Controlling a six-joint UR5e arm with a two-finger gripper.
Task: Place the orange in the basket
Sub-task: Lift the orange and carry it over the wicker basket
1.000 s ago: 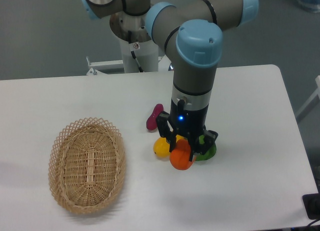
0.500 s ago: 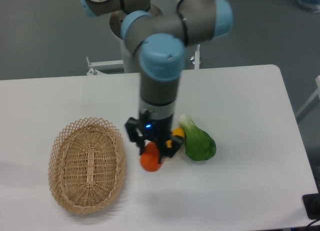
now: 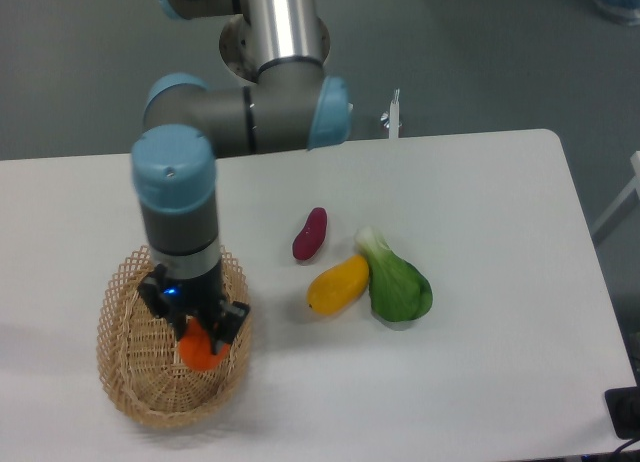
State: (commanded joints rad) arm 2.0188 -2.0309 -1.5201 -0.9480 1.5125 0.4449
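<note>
1. White tabletop (image 3: 480,382) fills most of the frame, with grey floor along the top edge behind it.
2. At lower left, the black two-finger gripper (image 3: 200,342) points down at a slight tilt, its jaws clenched on the small round bright orange fruit (image 3: 203,351), one finger on each side of it.
3. That orange sits over the inside of the oval light tan woven wicker basket (image 3: 125,367), right of the basket's middle and near its right rim; whether it touches the basket floor cannot be told.
4. Above the gripper rises the grey arm with a light blue cap (image 3: 174,162); a horizontal segment runs right to a silver column in the upper middle of the frame.
5. Right of the basket, well apart from it, lies a dark red oblong fruit (image 3: 310,233).
6. Just below and right of that lies an elongated yellow-orange fruit (image 3: 338,284), touching a green leafy vegetable with a pale stalk (image 3: 399,285) on its right.
</note>
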